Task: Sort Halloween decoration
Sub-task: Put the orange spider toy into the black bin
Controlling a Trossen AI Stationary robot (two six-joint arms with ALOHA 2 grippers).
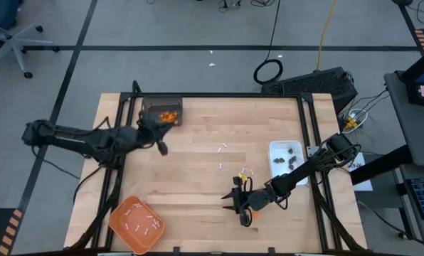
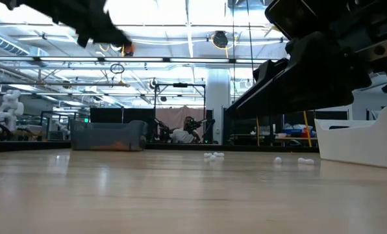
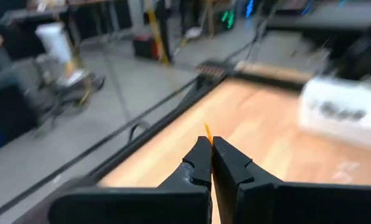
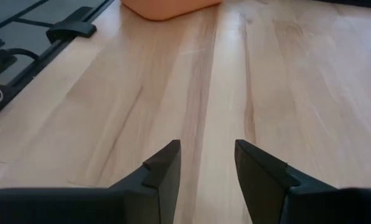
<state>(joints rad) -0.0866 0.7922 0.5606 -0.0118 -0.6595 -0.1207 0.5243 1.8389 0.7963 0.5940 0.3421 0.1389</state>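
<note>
- Orange bits point(image 1: 169, 115): a small heap in the dark container at the worktop's far left corner.
- One thin orange sliver point(image 3: 207, 131) is pinched upright between the closed fingers of the left pincer point(image 3: 211, 144).
- Dark brown-black bits point(image 1: 292, 158): clustered inside the white dish on the right.
- White sticks point(image 1: 139, 219): many scattered in the orange tray at the near left; a few loose white sticks point(image 1: 223, 149) lie mid-worktop.

- Right gripper point(image 4: 207, 163) low over bare wooden table point(image 4: 310, 81), dark fingers point(image 4: 164, 168) parted, nothing between.
- Orange tray point(image 4: 170, 7) far ahead at table's edge, only its rim showing.
- Black frame bracket point(image 4: 70, 30) beside table's edge.
</note>
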